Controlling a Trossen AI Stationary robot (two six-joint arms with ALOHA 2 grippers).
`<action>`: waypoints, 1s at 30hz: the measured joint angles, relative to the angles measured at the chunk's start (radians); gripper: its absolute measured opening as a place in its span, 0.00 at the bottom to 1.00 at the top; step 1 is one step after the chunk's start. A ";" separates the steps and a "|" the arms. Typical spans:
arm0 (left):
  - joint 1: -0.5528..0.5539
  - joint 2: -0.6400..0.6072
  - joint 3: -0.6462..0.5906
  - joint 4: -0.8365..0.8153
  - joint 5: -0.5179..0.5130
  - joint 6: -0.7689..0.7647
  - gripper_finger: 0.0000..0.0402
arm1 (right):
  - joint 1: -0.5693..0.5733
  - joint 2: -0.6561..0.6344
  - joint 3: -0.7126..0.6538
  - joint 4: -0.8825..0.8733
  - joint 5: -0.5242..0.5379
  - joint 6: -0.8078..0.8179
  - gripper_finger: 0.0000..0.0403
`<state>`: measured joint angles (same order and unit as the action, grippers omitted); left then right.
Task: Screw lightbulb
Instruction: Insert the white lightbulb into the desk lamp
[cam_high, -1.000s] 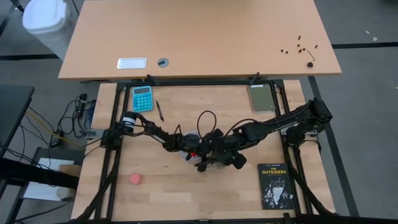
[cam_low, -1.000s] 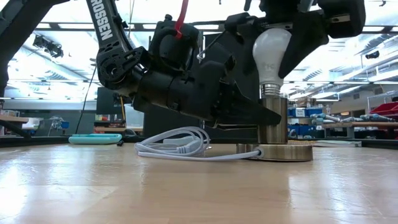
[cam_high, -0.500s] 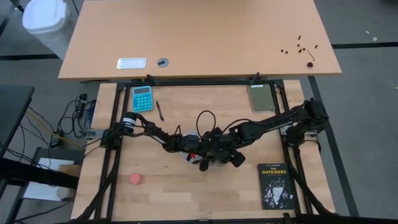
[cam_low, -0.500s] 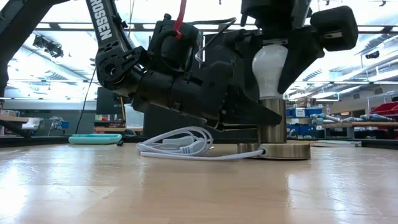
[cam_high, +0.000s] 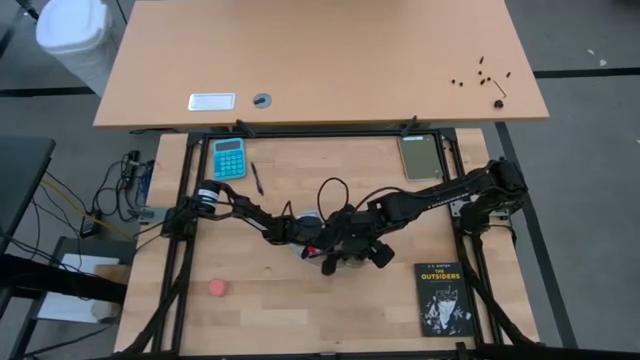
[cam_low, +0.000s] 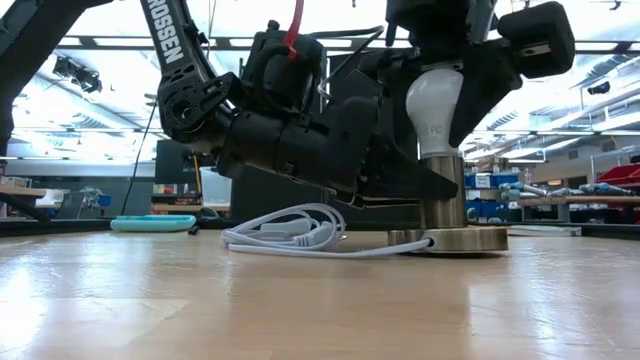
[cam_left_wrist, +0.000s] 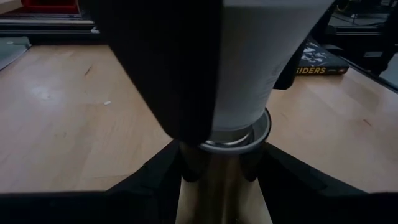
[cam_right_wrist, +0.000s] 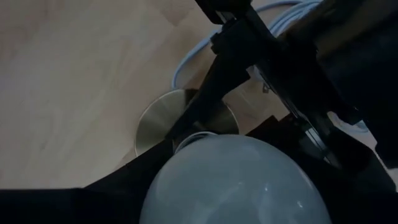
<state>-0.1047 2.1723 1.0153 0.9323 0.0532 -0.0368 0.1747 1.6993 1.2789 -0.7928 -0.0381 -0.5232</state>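
You have one lightbulb (cam_low: 436, 110) upright in one metal socket (cam_low: 447, 222) near the middle of the table (cam_high: 270, 315), with one white cord (cam_low: 285, 236) coiled just beside the base. Two tools meet there: the left tool (cam_low: 425, 188) is clamped tight on the socket stem, and the right tool (cam_low: 440, 70) holds the bulb's glass from above. Also count one calculator (cam_high: 228, 157), one pen (cam_high: 256, 177), one red ball (cam_high: 217, 288), one book (cam_high: 441, 298); the front edge lies open.
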 joint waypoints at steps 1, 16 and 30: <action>0.000 0.000 0.000 -0.001 -0.005 0.000 0.46 | -0.001 0.000 0.000 0.000 0.000 0.007 0.67; -0.004 -0.002 0.005 -0.034 -0.220 -0.024 0.46 | -0.004 0.002 -0.002 -0.002 0.124 0.256 0.68; -0.027 -0.002 0.005 -0.035 -0.364 -0.049 0.46 | -0.071 0.002 -0.003 -0.024 0.116 0.496 0.67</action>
<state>-0.1317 2.1708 1.0203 0.8970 -0.3111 -0.0858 0.1033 1.7016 1.2764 -0.8163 0.0780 -0.0272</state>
